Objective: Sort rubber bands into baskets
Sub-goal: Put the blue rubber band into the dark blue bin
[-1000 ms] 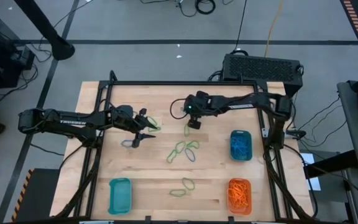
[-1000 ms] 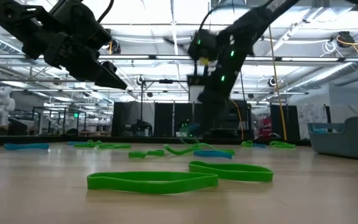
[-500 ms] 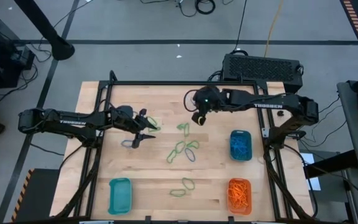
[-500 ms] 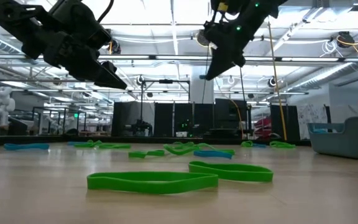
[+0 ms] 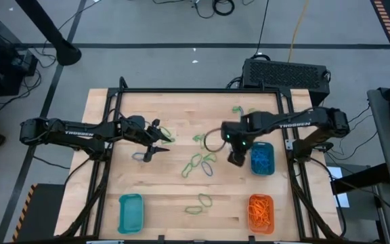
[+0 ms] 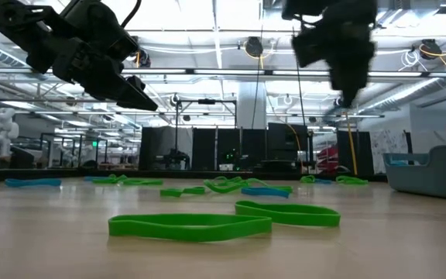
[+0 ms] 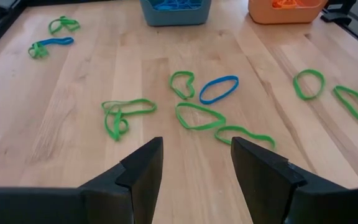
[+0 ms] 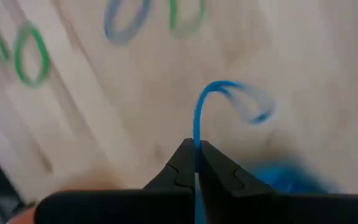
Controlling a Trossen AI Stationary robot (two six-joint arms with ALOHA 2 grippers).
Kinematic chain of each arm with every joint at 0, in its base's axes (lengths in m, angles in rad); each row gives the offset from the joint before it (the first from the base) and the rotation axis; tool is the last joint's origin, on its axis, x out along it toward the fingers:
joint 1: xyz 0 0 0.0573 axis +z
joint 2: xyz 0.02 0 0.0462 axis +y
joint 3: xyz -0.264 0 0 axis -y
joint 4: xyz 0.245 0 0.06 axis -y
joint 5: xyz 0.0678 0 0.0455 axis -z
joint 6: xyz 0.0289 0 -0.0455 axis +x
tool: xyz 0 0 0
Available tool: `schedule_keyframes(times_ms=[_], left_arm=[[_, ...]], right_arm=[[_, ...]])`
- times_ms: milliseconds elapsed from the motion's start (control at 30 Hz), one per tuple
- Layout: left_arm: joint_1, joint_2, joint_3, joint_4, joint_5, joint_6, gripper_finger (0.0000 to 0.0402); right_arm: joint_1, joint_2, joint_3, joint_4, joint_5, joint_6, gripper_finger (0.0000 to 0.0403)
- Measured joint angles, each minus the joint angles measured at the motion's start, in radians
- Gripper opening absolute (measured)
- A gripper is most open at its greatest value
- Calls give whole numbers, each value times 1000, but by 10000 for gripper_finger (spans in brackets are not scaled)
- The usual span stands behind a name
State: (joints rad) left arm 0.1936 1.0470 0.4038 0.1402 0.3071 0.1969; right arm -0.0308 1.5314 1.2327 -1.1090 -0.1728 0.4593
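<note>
Between the pinched fingertips of the right gripper hung a blue band, a thin loop curling free, held aloft beside the teal basket already holding blue bands, presumably its destination. Loose green and blue bands lay scattered mid-table; the orange basket held orange ones, and a second teal basket sat near the front left. The left gripper hovered with jaws spread and empty, apparently waiting over the left-hand bands.
</note>
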Motion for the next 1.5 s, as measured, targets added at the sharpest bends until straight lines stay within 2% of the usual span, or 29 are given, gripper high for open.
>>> schedule_keyframes(times_ms=[200, 300, 567, 933, 1067, 1267, 1500], left_arm=[[0, 0, 0, 0, 1, -8, 199], [0, 0, 0, 0, 1, -8, 199], [0, 0, 0, 0, 1, -27, 199], [0, 0, 0, 8, 1, -27, 199], [0, 0, 0, 8, 2, -27, 199], [0, 0, 0, 7, 2, -35, 199], [0, 0, 0, 4, 2, -35, 199]], right_arm=[[118, -5, -2, -236, -70, 227, 0], [154, -5, -32, -296, -44, 292, 0], [128, -5, -177, -316, 43, 280, 0], [75, -5, -298, -305, 47, 299, 2], [76, -5, -299, -292, 39, 321, 21], [76, -5, -299, -264, 36, 325, 69], [76, -4, -259, -350, 13, 327, 117]])
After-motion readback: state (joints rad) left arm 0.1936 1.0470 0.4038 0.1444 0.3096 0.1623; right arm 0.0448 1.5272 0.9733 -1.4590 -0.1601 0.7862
